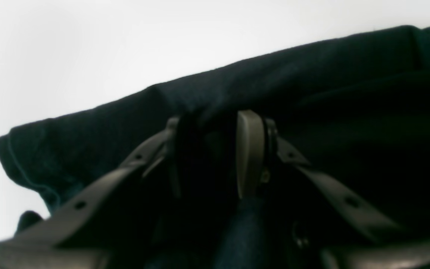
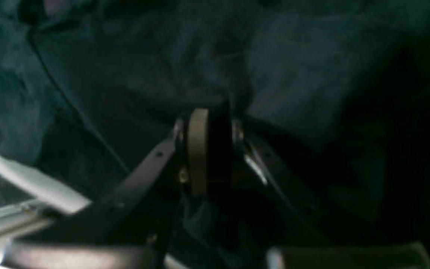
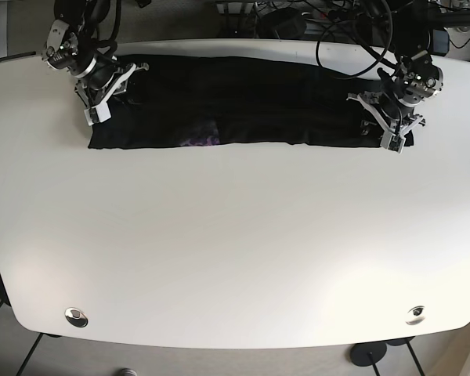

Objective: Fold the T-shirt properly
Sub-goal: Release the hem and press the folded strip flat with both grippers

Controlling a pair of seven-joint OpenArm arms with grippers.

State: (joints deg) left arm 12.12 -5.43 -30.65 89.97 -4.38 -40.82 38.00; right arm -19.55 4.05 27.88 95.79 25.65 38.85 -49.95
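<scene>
The dark T-shirt [image 3: 251, 102] lies as a long band along the far edge of the white table [image 3: 235, 235], with a small purple print [image 3: 204, 139] showing at its near edge. My left gripper [image 3: 389, 129] is at the band's right end. In the left wrist view the left gripper [image 1: 211, 149] is shut on a fold of the shirt [image 1: 312, 74]. My right gripper [image 3: 100, 98] is at the band's left end. In the right wrist view the right gripper [image 2: 217, 149] is shut on the shirt's cloth [image 2: 125, 74], which fills the frame.
Cables and equipment [image 3: 321, 19] crowd the space behind the table's far edge. Two round metal fittings [image 3: 76, 316] [image 3: 414, 314] sit near the table's front corners. The floor shows beyond the front edge.
</scene>
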